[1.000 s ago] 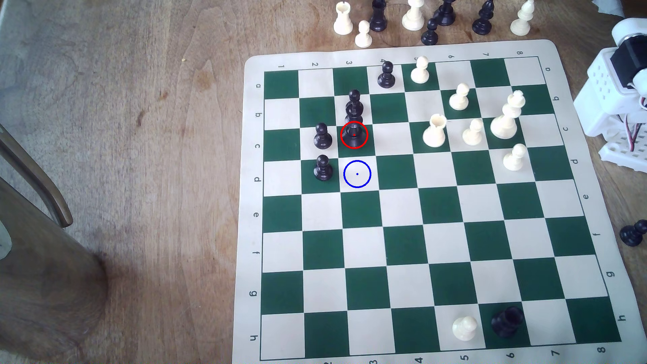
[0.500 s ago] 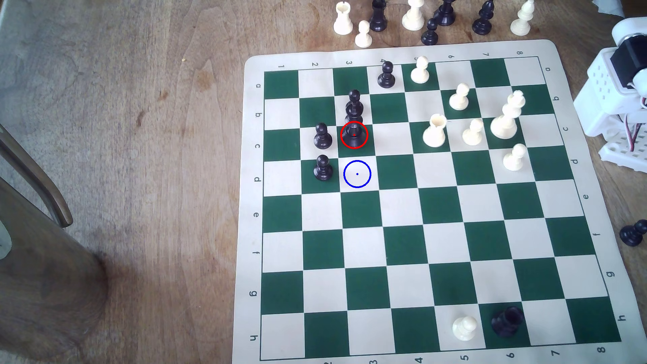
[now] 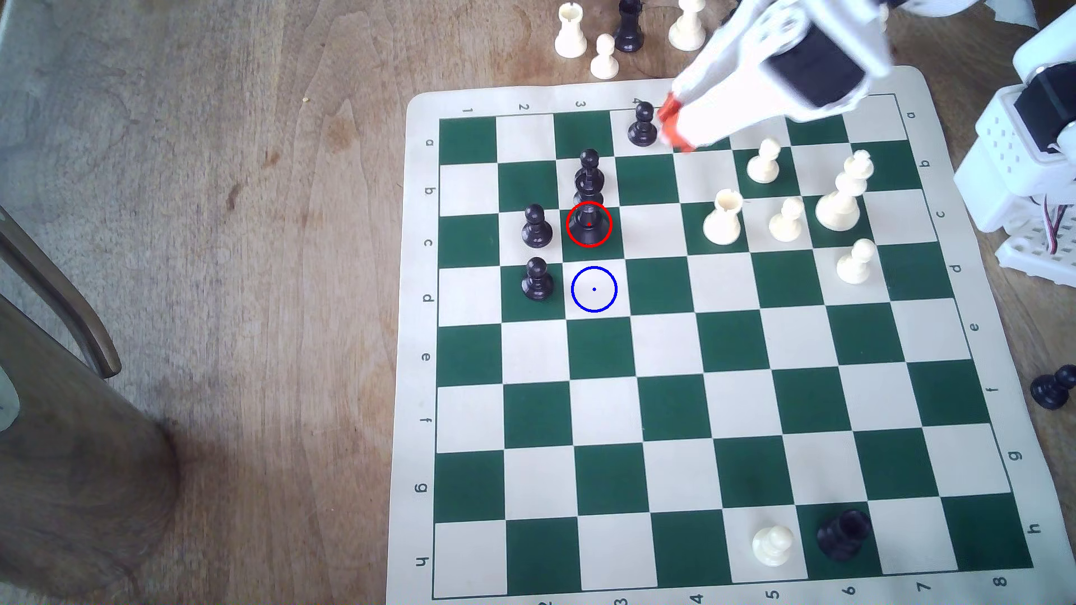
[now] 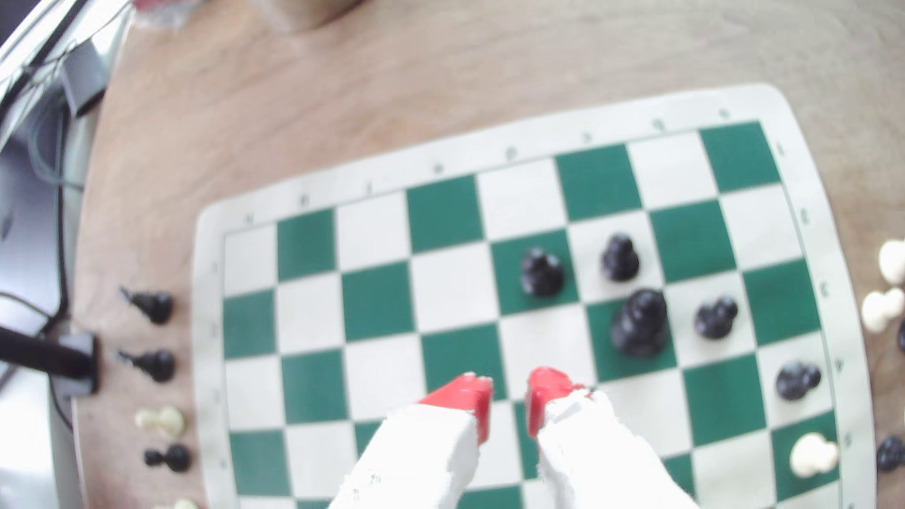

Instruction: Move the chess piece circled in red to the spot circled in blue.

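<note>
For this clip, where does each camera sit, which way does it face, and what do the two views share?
Exterior view: high off the arm, looking steeply down on the chessboard; the gripper reaches in from its upper right.
Wrist view: on the wrist, looking down past the red fingertips at the board.
Shared: the tall black piece, the board and gripper.

Place: prob. home/hobby desk, not certain.
Table (image 3: 233,232): worn wood, under claw (image 3: 672,125).
Mat (image 3: 961,192): roll-up chess mat under claw.
Jug (image 3: 70,326): metal, far side of table from claw.
Cables (image 4: 54,147): loose, by table edge.
</note>
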